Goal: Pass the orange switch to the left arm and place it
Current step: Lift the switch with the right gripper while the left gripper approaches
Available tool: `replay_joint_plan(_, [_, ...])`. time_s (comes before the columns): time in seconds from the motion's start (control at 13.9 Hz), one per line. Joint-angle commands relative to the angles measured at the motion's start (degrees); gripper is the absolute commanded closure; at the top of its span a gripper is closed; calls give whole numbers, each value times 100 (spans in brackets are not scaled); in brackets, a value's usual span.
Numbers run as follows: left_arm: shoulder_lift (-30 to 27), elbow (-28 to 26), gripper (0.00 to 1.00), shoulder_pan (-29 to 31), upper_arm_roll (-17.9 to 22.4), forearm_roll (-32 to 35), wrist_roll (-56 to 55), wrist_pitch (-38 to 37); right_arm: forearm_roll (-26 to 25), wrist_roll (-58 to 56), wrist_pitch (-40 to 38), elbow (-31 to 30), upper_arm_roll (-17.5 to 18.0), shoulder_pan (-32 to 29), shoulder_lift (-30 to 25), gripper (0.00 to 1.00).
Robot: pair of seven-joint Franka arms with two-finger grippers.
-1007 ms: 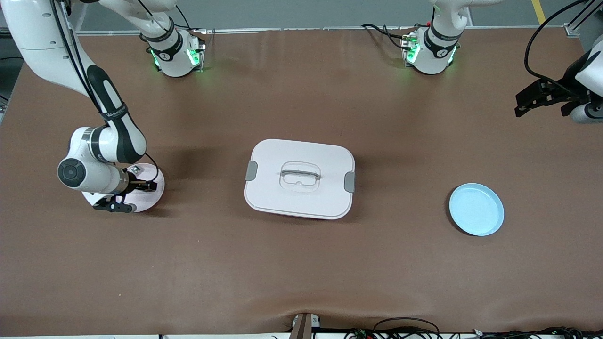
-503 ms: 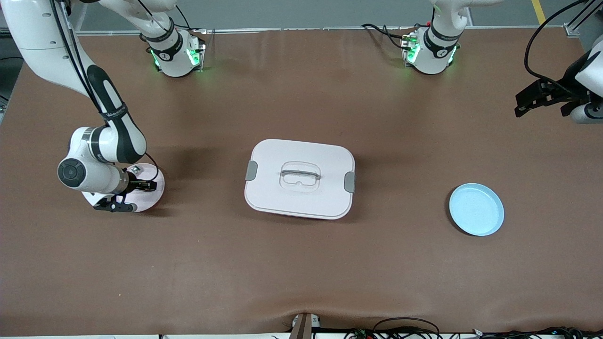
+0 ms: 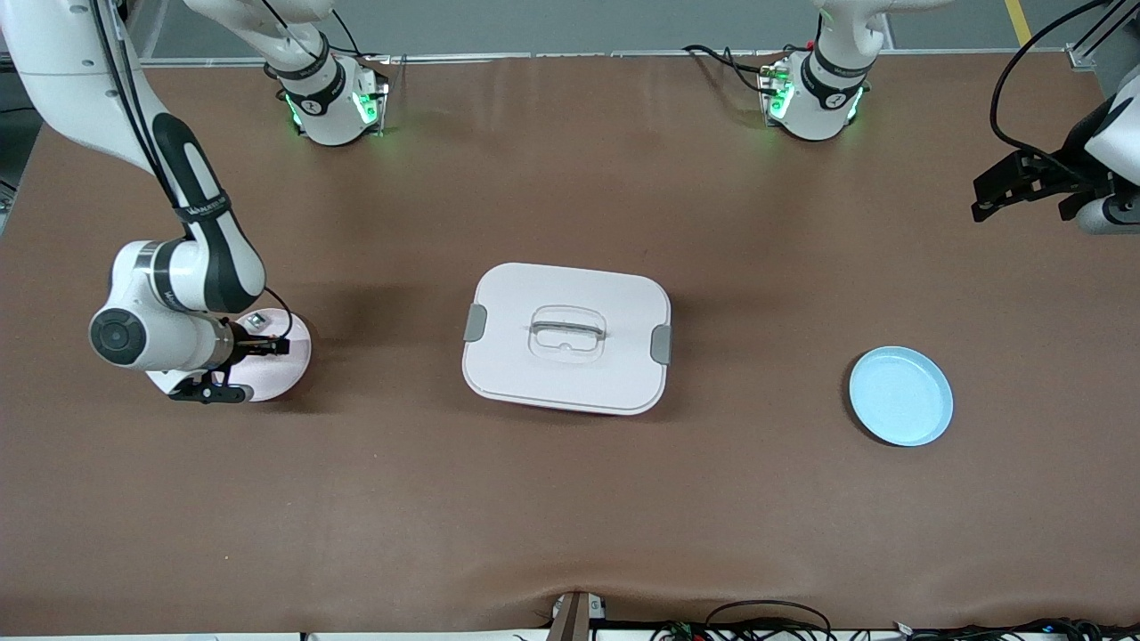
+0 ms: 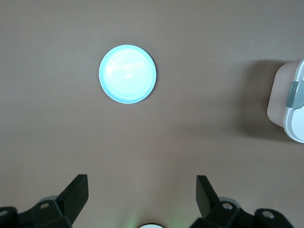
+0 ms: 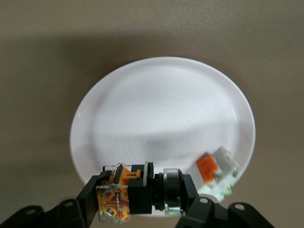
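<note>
Front view
Right gripper point(image 3: 258, 349): low over the white plate point(image 3: 294, 365) at the right arm's end of the table, fingers clamped on the orange switch point(image 3: 260, 343).
White-grey piece point(image 3: 257, 318): lies on the same plate, just beside the gripper, farther from the front camera than the switch.
Box point(image 3: 566, 337): lid on, mid-table, well apart from both plates.
Blue plate point(image 3: 900, 396): toward the left arm's end of the table, nearer the front camera than the box.
Left gripper point(image 3: 997, 191): waits up in the air over the left arm's end of the table, holding nothing.

Left wrist view
Left gripper point(image 4: 142, 192): fingers point(image 4: 76, 192) spread wide apart, nothing between them.
Blue plate point(image 4: 127, 74): seen on the brown table point(image 4: 190, 123) below.
Box point(image 4: 290, 104): one corner with a grey latch shows at the frame edge.

Right wrist view
Right gripper point(image 5: 137, 202): closed on the orange switch point(image 5: 124, 194), held over the rim of the white plate point(image 5: 161, 114).
White-grey piece point(image 5: 217, 170): red-orange tab up, rests in the plate near its rim, just beside the held switch, not touching it.
</note>
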Motion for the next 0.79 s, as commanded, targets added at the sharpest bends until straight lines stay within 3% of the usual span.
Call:
replay_joint_plan(0.0, [-32,68,0,0,-95,-317,-49,-8,-34,82,-843,290,25,221,-369,75])
replay_joint_plan(0.43, [12,-99,0,-70,-438,-599,-145,598,62,1090,-2864,1625,43,862,-537,78])
replay_joint_plan(0.72, [-58,-284,0,-97,-544,-1170,-198,897,518,2189,-3719,2312,43,1486,-607,80])
